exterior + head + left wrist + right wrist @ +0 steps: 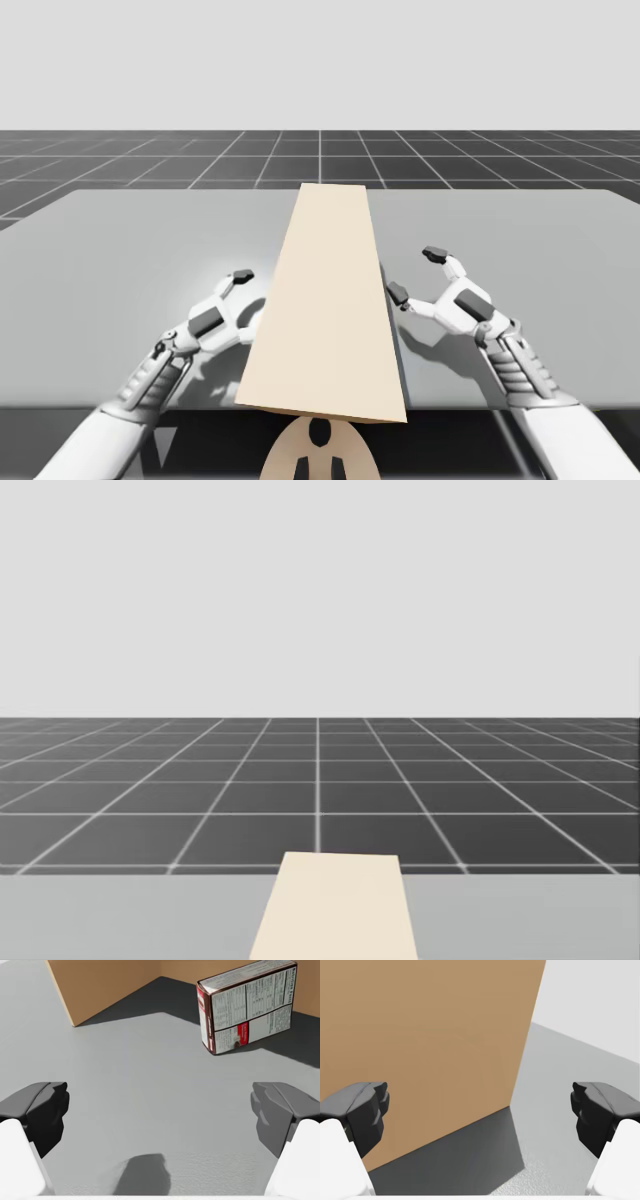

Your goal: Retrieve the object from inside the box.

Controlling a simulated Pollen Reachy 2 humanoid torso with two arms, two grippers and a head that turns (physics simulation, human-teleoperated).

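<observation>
One long tan box lies down the middle of the grey counter, its near end jutting just over the counter's front edge, with one gripper on either side. The left gripper sits close against the box's left flank. Its two fingers are spread wide and hold nothing. Ahead of it, across bare counter, a single white-and-maroon carton stands in shadow, close to the inner corner where two tan walls meet. The carton is well apart from the fingers and touched by neither.

The right gripper hovers beside the box's right flank, its two fingers equally wide apart and holding nothing. It faces a blank tan wall. That wall's upright edge falls between the fingers, and open counter stretches away past it. Broad grey surface lies free to both sides of the box, out to the counter's far edge and the dark gridded floor beyond.
</observation>
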